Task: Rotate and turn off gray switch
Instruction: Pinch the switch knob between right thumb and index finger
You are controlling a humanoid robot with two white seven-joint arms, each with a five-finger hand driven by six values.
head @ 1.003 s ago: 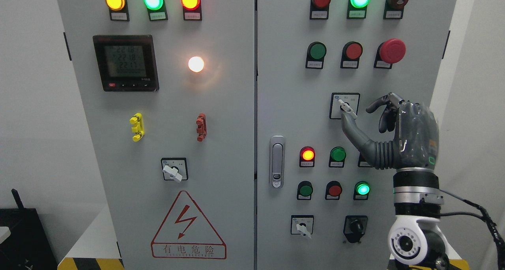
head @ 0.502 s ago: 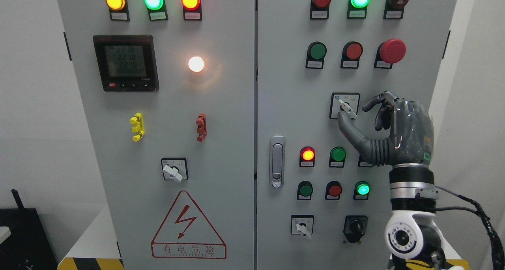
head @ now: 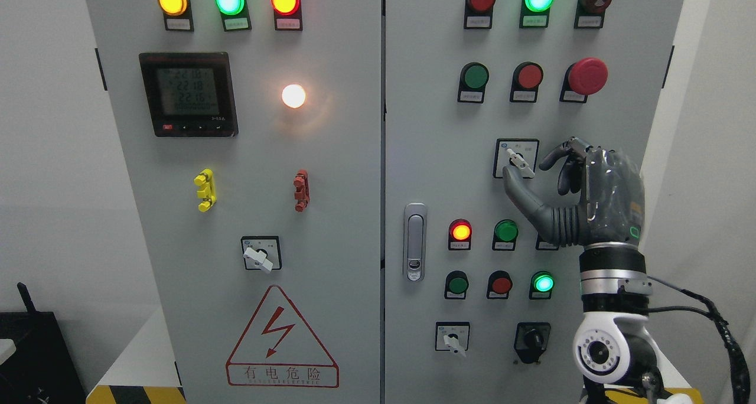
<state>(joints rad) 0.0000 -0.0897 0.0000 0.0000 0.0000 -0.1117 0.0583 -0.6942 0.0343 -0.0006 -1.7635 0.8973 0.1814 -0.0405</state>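
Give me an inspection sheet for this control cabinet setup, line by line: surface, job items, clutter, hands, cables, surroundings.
Surface: grey two-door cabinet, doors closed, latch handle on the right door.
Job's things: gray switch on the right door, lever pointing down-right; not yet visibly turned.
Clutter: nothing seen on the panel beyond its own lamps, buttons, switches, meter, fittings and warning triangle.
Hands: right hand at the gray switch, thumb tip just below the lever, fingers curled beside it, no firm grasp visible. Left hand not in view.
Cables: black cable running from the right wrist off the right edge.
Surroundings: white walls; dark object at lower left; yellow-black hazard stripe at the cabinet's base.
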